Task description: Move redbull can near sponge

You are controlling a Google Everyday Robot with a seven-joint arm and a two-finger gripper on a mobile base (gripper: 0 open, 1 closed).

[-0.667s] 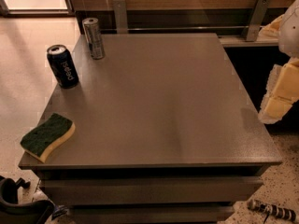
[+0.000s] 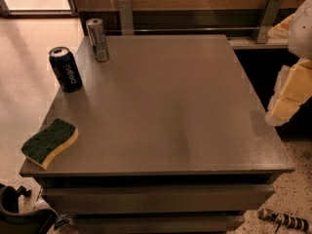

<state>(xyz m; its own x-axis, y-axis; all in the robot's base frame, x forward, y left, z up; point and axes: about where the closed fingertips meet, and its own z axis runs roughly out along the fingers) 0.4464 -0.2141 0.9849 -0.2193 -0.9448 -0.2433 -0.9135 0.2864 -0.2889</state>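
The redbull can [image 2: 98, 39], slim and silver-grey, stands upright at the table's far left corner. The sponge [image 2: 49, 143], dark green on top of yellow foam, lies at the near left corner, close to the edge. The can and the sponge are far apart along the left side. My gripper [image 2: 288, 100] is at the right edge of the camera view, beyond the table's right side and far from both things. It holds nothing that I can see.
A dark blue Pepsi can [image 2: 65, 68] stands upright near the left edge, between the redbull can and the sponge. The grey table [image 2: 175, 111] has a wall rail with metal brackets [image 2: 125, 14] behind it. Black robot parts [image 2: 19, 216] sit at the bottom left.
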